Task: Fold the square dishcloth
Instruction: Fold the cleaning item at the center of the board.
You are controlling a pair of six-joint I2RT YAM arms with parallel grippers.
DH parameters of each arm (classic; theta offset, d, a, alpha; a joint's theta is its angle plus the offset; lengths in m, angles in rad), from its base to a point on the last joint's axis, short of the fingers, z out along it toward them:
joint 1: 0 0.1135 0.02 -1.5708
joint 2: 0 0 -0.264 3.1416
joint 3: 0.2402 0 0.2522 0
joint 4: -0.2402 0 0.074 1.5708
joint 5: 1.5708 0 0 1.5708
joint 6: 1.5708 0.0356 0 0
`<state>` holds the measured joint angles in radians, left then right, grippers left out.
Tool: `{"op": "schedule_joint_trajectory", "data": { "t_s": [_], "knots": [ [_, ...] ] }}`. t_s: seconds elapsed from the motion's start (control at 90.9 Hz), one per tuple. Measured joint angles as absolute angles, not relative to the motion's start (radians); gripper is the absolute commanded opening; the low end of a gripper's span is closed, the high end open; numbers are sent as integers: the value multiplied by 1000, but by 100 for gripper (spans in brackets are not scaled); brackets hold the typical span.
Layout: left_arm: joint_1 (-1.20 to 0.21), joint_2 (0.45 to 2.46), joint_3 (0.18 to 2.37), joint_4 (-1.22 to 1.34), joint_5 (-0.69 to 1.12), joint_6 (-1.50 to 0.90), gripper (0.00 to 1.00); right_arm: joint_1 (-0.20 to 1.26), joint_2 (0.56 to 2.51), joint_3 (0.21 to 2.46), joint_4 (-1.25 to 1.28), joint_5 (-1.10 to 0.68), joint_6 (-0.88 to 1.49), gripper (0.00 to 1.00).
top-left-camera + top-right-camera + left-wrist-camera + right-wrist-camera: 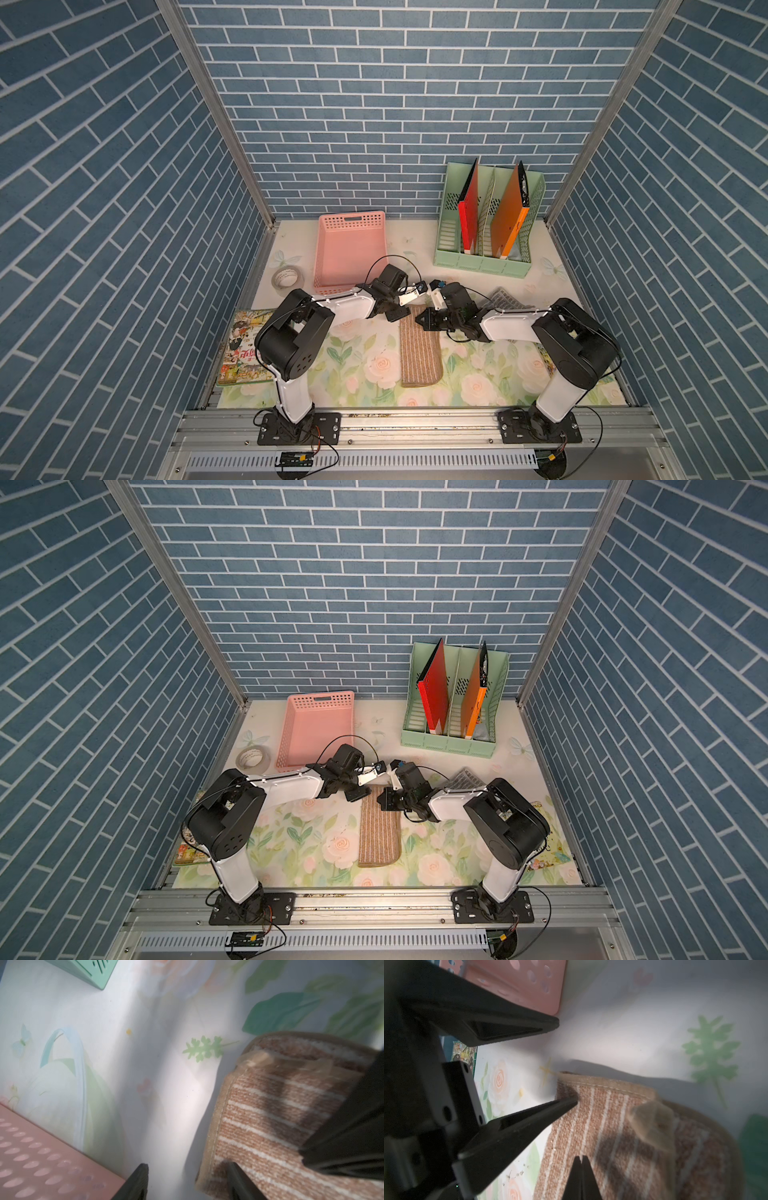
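The dishcloth [419, 353] [379, 833] is brown with pale stripes and lies mid-table as a long narrow folded strip. Both grippers are at its far end. My left gripper [188, 1165] [395, 312] is open and straddles the cloth's far left corner: one finger [566, 1104] rests on the dishcloth [612, 1122], the other finger [529, 1026] hangs over the bare mat towards the basket. My right gripper [580, 1157] [424, 322] is shut, its tips low over the striped surface with nothing visibly between them. A loose tan flap [259, 1058] sits on the dishcloth [270, 1115] at that end.
A pink perforated basket [349, 249] stands just behind the left gripper. A green file rack [482, 262] with red and orange folders is at the back right. A tape roll [286, 277], a comic book [245, 349] and a grey cloth [505, 300] lie around.
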<state>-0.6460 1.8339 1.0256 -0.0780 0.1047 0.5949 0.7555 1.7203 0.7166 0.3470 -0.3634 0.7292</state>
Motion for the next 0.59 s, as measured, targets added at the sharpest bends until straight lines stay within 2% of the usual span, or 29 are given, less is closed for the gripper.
{"op": "schedule_joint_trajectory", "data": {
  "t_s": [0.352, 0.594],
  "knots": [
    [-634, 1848, 1040, -84, 118, 593, 64, 788, 1738, 652, 512, -340, 842, 7],
    [-615, 1808, 1041, -130, 183, 583, 67, 825, 1589, 463, 540, -351, 842, 15]
  ]
}}
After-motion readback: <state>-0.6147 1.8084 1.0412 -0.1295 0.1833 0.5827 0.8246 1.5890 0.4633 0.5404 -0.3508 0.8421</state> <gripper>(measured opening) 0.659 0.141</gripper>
